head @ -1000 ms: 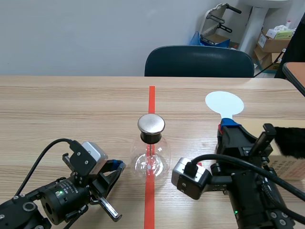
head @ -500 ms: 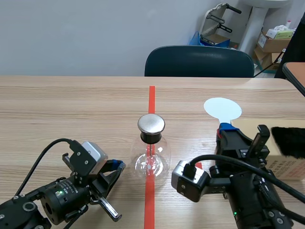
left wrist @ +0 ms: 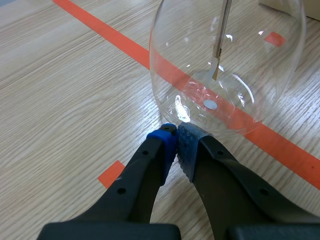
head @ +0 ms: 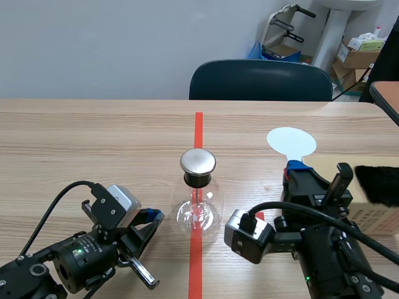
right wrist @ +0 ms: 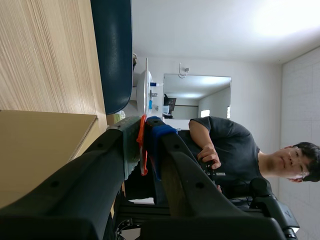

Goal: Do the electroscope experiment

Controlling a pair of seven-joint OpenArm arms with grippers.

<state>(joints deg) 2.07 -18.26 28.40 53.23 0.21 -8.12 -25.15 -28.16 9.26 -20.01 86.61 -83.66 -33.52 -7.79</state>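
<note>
The left end effector (left wrist: 176,142) is closed with nothing between its fingers. The blue pads meet tip to tip low over the worktop (head: 75,143). Right ahead of those tips is the bottom curve of the flask electroscope (head: 198,210); whether the pads touch the glass cannot be told. Inside the clear globe a thin metal rod (left wrist: 220,47) hangs down the middle. In the scene view the electroscope stands upright on the orange-red tape line, capped by a round metal disc (head: 197,162), between the two arms.

The right end effector (right wrist: 145,126) is clamped on the red handle (right wrist: 142,147) of a white disc paddle (head: 291,141). The right wrist view shows the disc edge-on, standing out past the fingertips. In the scene view the disc faces the camera, off to the right of the electroscope and well apart from it.

Beside the right arm a cardboard box (head: 377,218) rests on the worktop, with a black fur-like piece (head: 377,184) lying on top of it. Beyond the far edge of the worktop is a dark blue chair (head: 260,81), with more boxes (head: 358,53) and a folded cart (head: 287,28) against the wall. The right wrist view also takes in a person (right wrist: 225,150) in a dark shirt in the background.
</note>
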